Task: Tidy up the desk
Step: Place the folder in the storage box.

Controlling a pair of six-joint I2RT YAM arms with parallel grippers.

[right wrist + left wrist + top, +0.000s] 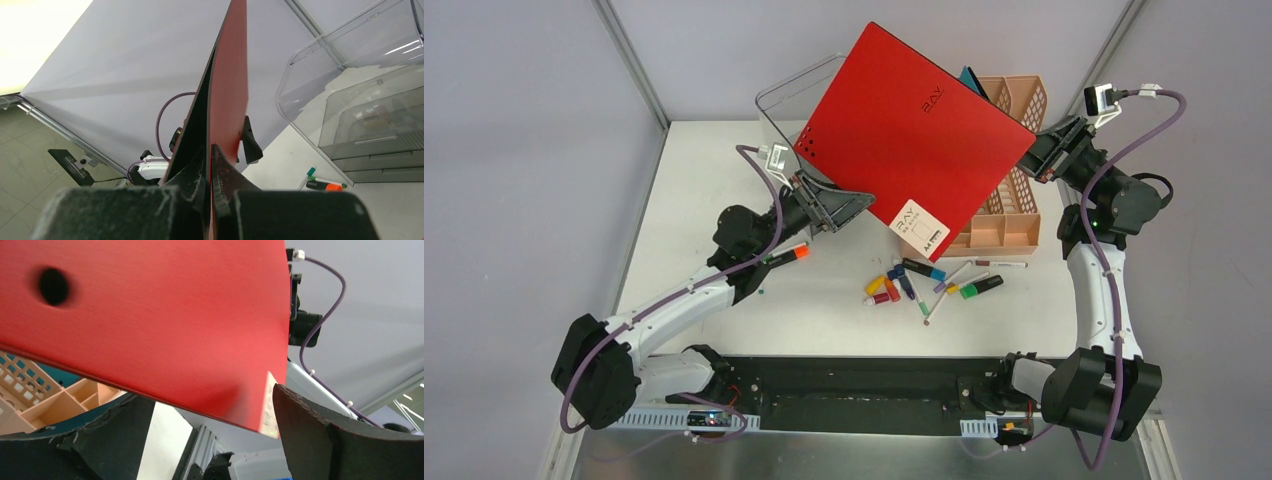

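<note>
Above the white rectangular surface (704, 175), a flat red plastic folder (904, 130) is held tilted in mid-air. A peach plastic file rack (1014, 215) and a clear plastic drawer box (789, 100) at the back are partly hidden by it. The folder is clamped at its right edge by the right fingers (227, 175), pressed together on the thin cover. The left fingers (330, 440) are spread wide apart about its lower corner (no contact can be made out). Loose coloured markers (924, 280) are scattered on the surface below, i.e. sorting is judged far from done. Risk: w/ only one edge pinched, the folder could be pulled loose by its own weight, esp. if knocked against the rack wall or the left arm.
</note>
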